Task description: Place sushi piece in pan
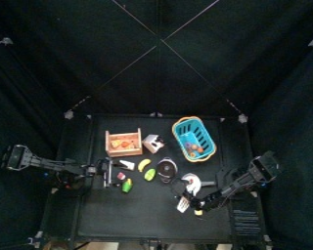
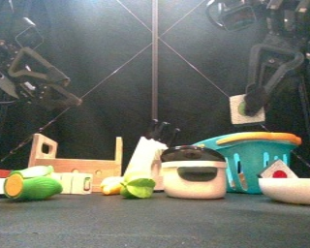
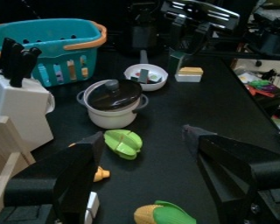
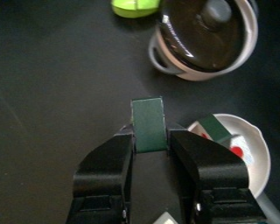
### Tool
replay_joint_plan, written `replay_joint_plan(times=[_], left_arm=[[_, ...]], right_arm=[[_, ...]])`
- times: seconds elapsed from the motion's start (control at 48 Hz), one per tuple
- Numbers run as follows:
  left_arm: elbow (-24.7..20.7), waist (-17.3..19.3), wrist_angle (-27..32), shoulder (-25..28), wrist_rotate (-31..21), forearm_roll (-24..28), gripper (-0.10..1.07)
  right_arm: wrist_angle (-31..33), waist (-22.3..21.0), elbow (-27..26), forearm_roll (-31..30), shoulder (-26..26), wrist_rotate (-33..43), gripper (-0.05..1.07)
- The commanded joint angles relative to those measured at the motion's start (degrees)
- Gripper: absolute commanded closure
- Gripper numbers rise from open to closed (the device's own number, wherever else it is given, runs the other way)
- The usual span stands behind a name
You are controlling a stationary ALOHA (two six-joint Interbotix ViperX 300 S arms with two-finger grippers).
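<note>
Sushi piece clamped edge-on between right gripper jaws, above table near pan. We advise: centre over pan's pale inside, lower, then release; avoid lidded pot. Left gripper jaws apart, empty, resting at table's left side.

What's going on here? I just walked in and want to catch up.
The right hand holds the sushi piece in the air, close to the pan, which already has a red-and-white piece in it. The sushi is not yet in the pan. The left hand rests open at the table's other side.
</note>
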Motion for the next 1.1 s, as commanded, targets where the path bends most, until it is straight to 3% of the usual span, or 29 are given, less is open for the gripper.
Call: replay_joint_plan(times=[0.0, 0.229, 0.458, 0.875, 1.083], left_arm=[[-0.4, -0.1, -0.2, 0.0, -0.1, 0.1, -0.06], [-0.4, -0.1, -0.2, 0.0, -0.1, 0.1, -0.06], [-0.4, -0.1, -0.2, 0.0, -0.1, 0.1, -0.06], [-0.4, -0.2, -0.2, 0.0, -0.1, 0.1, -0.06], [-0.4, -0.1, -0.3, 0.0, 0.0, 0.1, -0.06]], right_arm=[[0.8, -0.2, 2.5, 0.2, -4.3, 3.7, 0.53], [1.0, -0.3, 9.5, 2.5, -9.9, 10.7, 0.53], [1.1, -1.1, 14.2, 11.4, -13.8, 11.8, 0.53], [-2.2, -3.7, 18.5, 15.1, -13.3, 12.0, 0.51], [-5.5, -5.1, 19.5, 14.9, -12.2, 12.0, 0.42]])
